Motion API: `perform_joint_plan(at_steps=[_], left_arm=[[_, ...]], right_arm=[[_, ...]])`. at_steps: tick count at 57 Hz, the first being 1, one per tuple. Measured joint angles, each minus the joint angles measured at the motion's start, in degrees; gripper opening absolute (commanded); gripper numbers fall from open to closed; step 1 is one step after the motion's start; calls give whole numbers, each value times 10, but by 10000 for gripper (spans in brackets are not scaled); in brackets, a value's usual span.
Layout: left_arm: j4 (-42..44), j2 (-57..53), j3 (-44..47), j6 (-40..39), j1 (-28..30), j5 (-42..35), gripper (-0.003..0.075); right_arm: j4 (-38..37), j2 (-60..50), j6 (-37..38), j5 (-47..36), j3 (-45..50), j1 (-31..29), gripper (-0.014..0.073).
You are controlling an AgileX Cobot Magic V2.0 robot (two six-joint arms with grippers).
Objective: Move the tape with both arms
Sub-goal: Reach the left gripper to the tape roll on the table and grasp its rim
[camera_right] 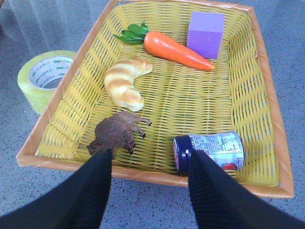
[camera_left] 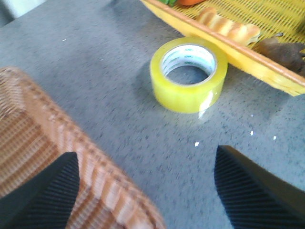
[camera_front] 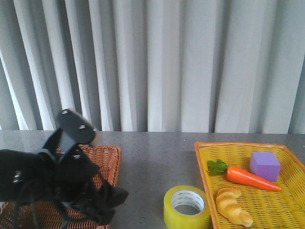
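Note:
The tape point(camera_front: 187, 207), a yellow roll with a white printed core, lies flat on the grey table just left of the yellow basket point(camera_front: 202, 164). It also shows in the left wrist view point(camera_left: 188, 74) and the right wrist view point(camera_right: 44, 76). My left gripper point(camera_left: 145, 183) is open and empty, over the right edge of the brown wicker tray point(camera_front: 109, 164), short of the tape. The left arm point(camera_front: 57, 183) shows at the front left. My right gripper point(camera_right: 148, 164) is open and empty, above the table at the near rim of the yellow basket point(camera_right: 143, 175). The right arm is out of the front view.
The yellow basket holds a carrot point(camera_front: 250, 178), a purple block point(camera_front: 265, 165), a croissant point(camera_front: 232, 205), a brown animal figure point(camera_right: 118, 133) and a blue-lidded can on its side point(camera_right: 209, 151). The brown wicker tray point(camera_left: 38, 152) lies at the left. A curtain hangs behind the table.

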Motion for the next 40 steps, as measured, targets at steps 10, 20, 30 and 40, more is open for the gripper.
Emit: perform_joint_plan(at_steps=[10, 20, 30, 40], left_arm=[[0, 118, -105, 7, -39, 12, 538], [1, 237, -238, 7, -46, 72, 494], [16, 337, -345, 7, -46, 104, 468], [29, 417, -416, -2, -46, 106, 465]], right_arm=[[0, 0, 0, 0, 0, 0, 361], [0, 0, 0, 0, 0, 0, 361], [0, 0, 0, 0, 0, 0, 361], [0, 0, 0, 0, 0, 0, 361]])
